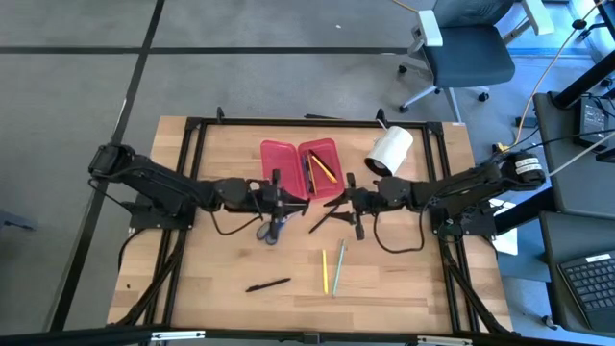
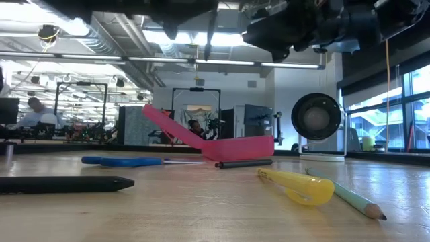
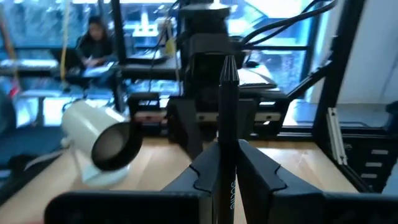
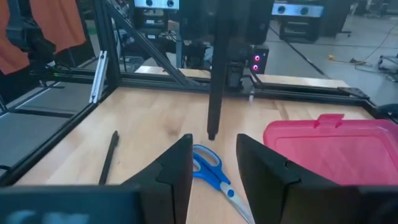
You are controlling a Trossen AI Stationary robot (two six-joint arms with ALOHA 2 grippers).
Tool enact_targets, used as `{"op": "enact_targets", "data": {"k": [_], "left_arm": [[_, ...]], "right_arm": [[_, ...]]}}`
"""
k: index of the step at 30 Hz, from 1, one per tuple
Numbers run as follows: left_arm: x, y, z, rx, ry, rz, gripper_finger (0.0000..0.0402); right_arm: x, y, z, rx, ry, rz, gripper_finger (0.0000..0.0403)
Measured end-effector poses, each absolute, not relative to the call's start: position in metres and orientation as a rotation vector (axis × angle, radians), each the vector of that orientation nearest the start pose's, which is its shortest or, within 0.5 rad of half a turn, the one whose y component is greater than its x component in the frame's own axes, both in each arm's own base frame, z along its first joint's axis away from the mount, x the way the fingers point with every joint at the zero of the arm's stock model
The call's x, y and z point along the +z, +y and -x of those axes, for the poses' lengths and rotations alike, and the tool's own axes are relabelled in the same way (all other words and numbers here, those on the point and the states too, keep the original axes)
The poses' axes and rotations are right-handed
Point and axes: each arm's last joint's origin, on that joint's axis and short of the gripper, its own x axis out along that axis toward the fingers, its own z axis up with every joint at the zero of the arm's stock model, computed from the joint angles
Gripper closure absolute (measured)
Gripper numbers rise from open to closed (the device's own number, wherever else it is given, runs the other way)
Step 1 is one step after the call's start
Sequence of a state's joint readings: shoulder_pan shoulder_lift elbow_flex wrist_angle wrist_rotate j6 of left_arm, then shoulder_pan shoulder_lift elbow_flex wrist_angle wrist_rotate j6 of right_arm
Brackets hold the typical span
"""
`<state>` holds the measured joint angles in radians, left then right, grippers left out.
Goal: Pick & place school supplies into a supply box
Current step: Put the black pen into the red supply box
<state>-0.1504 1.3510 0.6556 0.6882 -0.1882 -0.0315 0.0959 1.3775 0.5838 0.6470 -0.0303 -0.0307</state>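
The counter (image 1: 231,279) is pale wood inside a black metal frame, on a grey floor. Near its far edge the supply box (image 1: 301,168) lies open, two red-pink halves side by side, with a few pens or pencils inside the half nearer the right arm. Just beside the box, toward the right arm, a big white cylinder with a dark open end sits on a stand. Blue-handled scissors (image 1: 272,229) lie in front of the box, a black pen (image 1: 268,284) lies nearer the front edge, and a yellow pencil (image 1: 325,270) and a green pencil (image 1: 338,268) lie side by side, well apart from the box. An office chair (image 1: 465,50) stands beyond the counter, and the low view shows a workshop with a person seated at a desk (image 2: 28,111).

Both arms reach in from the sides and meet near the middle, in front of the box. The left gripper (image 1: 280,200) is above the scissors, its jaws closed on a black pen (image 3: 227,124) that stands upright between them in its wrist view. The right gripper (image 1: 348,202) faces it, jaws parted; a dark stick (image 1: 327,215) lies slanted just beside it, though whether the jaws touch it is hard to tell from above.
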Motion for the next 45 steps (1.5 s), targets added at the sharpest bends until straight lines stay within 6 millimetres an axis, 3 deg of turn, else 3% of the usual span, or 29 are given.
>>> {"op": "enact_targets", "data": {"k": [13,28,45], "left_arm": [[0.236,-0.023,-0.302,-0.048,-0.090,-0.035,0.0368],[0.240,-0.023,-0.302,-0.052,-0.143,-0.124,0.0368],[0.240,-0.023,-0.302,-0.055,-0.144,-0.138,0.0368]], "right_arm": [[0.217,0.029,-0.296,0.128,0.102,0.035,0.0274],[0.219,0.030,-0.305,0.125,0.102,-0.020,0.0275],[0.219,0.030,-0.305,0.123,0.103,-0.014,0.0341]]}}
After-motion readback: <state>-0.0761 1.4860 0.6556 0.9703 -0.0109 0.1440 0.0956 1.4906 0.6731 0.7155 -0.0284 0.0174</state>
